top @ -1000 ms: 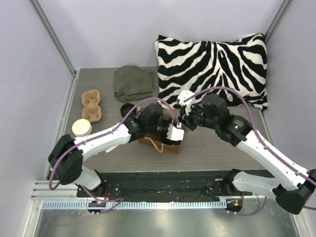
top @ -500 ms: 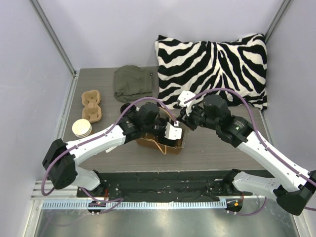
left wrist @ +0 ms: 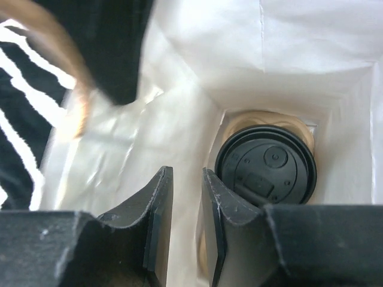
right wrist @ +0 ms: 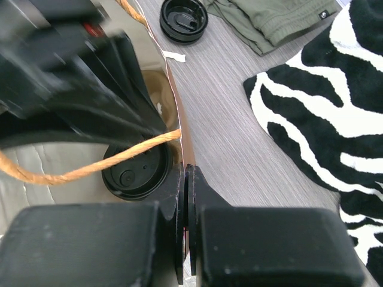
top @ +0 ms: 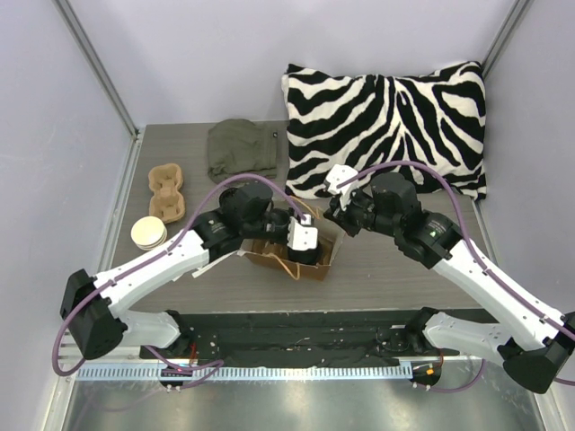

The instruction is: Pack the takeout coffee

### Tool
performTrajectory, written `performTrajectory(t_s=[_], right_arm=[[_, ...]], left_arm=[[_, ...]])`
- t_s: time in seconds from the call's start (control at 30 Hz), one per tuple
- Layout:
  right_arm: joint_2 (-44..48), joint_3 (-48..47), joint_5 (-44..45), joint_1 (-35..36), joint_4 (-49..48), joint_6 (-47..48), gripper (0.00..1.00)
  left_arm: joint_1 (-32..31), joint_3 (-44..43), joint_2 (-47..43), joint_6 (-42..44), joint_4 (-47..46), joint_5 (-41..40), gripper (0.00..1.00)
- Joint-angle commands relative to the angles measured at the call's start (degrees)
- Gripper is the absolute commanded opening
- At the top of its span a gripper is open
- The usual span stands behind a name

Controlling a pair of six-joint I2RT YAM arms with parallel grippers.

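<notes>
One left hand [left wrist: 182, 179] high inside bag [left wrist: 287, 54]

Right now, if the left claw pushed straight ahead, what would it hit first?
The left claw would probably meet the paper bag's white lining first, just beside the lidded coffee cup; depth is unclear.

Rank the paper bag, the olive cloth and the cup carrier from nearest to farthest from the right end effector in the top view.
1. paper bag: rim pinched by the right end effector.
2. olive cloth: back left.
3. cup carrier: far left.
</notes>
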State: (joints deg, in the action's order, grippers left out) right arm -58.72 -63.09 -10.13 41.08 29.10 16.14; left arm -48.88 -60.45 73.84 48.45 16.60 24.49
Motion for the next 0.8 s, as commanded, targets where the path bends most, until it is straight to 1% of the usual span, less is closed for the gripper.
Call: performTrajectory(t_s=[0.0,0.3,0.43,0.47,0.53,0.57,0.67,0.7,0.77], right_arm=[[1.2,0.0,-0.4,-1.5,-2.5,-0.6,0.01],[1.5,0.0,-1.8,-3.7,-1.9,-1.3,0.01],[1.1,0.2,-2.0,-4.1,-1.9,-1.6,0.01],[0.9,0.2,-2.0,-4.3,-1.9,-1.6,0.01],[0.9,0.3,-2.1,-4.4,-1.8,-1.4,0.01],[0.9,0.4,-2.3,-4.4,-1.8,-1.2,0.01],[0.9,0.7,-2.0,-4.5,-1.7,-0.8,0.01],[0.8,0.7,-1.9,-4.5,-1.6,-0.8,0.01],[0.6,0.6,-1.9,-4.5,-1.3,-0.9,0.01]], left_arm=[[1.2,-3.7,-2.9,-0.8,1.9,2.1,0.30],[1.9,-9.0,-6.4,-3.9,4.9,2.8,0.33],[2.3,-12.8,-7.6,-7.6,8.5,-0.6,0.35],[2.5,-13.4,-7.8,-9.6,9.2,-2.2,0.35],[3.0,-14.4,-8.9,-12.1,10.6,-4.5,0.38],[3.3,-15.7,-9.2,-14.6,11.1,-6.5,0.41],[5.5,-18.9,-9.6,-18.9,13.8,-8.7,0.51],[7.4,-19.9,-9.5,-22.5,14.7,-9.2,0.52],[9.8,-21.9,-9.0,-25.8,17.7,-9.5,0.54]])
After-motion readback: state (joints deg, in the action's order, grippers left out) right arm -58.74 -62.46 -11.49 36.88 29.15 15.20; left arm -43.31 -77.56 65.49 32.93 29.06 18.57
